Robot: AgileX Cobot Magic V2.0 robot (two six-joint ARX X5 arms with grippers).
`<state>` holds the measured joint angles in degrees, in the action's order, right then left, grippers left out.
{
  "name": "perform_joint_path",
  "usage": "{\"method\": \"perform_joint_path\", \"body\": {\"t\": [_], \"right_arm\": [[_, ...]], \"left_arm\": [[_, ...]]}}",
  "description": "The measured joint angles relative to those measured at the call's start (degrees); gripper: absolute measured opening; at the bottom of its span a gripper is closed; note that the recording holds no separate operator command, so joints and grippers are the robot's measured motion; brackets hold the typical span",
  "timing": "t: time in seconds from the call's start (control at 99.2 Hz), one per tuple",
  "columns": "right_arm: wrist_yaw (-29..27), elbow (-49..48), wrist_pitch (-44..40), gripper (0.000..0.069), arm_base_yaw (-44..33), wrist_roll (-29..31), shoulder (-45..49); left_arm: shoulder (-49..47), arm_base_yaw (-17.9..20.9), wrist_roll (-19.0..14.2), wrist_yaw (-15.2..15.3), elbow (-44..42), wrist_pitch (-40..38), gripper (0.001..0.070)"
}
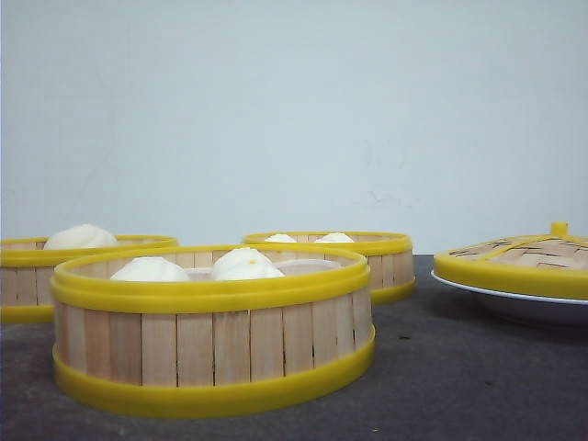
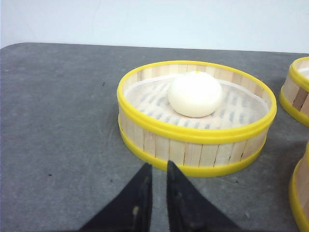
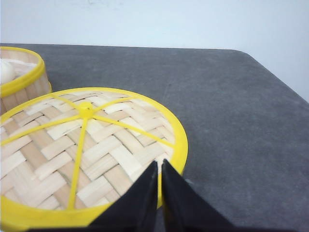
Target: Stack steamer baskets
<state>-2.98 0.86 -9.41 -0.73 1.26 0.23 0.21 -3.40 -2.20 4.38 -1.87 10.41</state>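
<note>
Three steamer baskets with pale slat walls and yellow rims stand on the dark table. The nearest steamer basket (image 1: 213, 340) holds white buns, a second steamer basket (image 1: 28, 276) is behind it to the left, and a third steamer basket (image 1: 367, 262) is at the back middle. In the left wrist view, my left gripper (image 2: 158, 166) is shut and empty, just short of the wall of a steamer basket (image 2: 193, 145) holding one bun (image 2: 194, 94). My right gripper (image 3: 160, 163) is shut and empty over the rim of the woven lid (image 3: 87, 145). Neither gripper shows in the front view.
The domed woven lid (image 1: 524, 262) with its yellow knob rests on a white plate (image 1: 533, 308) at the right. Two more basket edges (image 2: 297, 92) (image 2: 301, 193) show beside the left gripper's basket. Another basket (image 3: 21, 77) stands past the lid. A pale wall rises behind the table.
</note>
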Motion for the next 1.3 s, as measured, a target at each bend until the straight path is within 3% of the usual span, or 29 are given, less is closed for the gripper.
{"method": "perform_joint_path", "body": {"t": [1.17, 1.301], "right_arm": [[-0.66, -0.02, 1.62, 0.0008, 0.0, 0.04, 0.02], [2.45, -0.02, 3.67, 0.0008, 0.04, 1.86, 0.0]], "left_arm": [[0.0, 0.0, 0.0, 0.0, 0.0, 0.0, 0.0028], [0.0, 0.0, -0.9, 0.0, 0.0, 0.0, 0.0028]]}}
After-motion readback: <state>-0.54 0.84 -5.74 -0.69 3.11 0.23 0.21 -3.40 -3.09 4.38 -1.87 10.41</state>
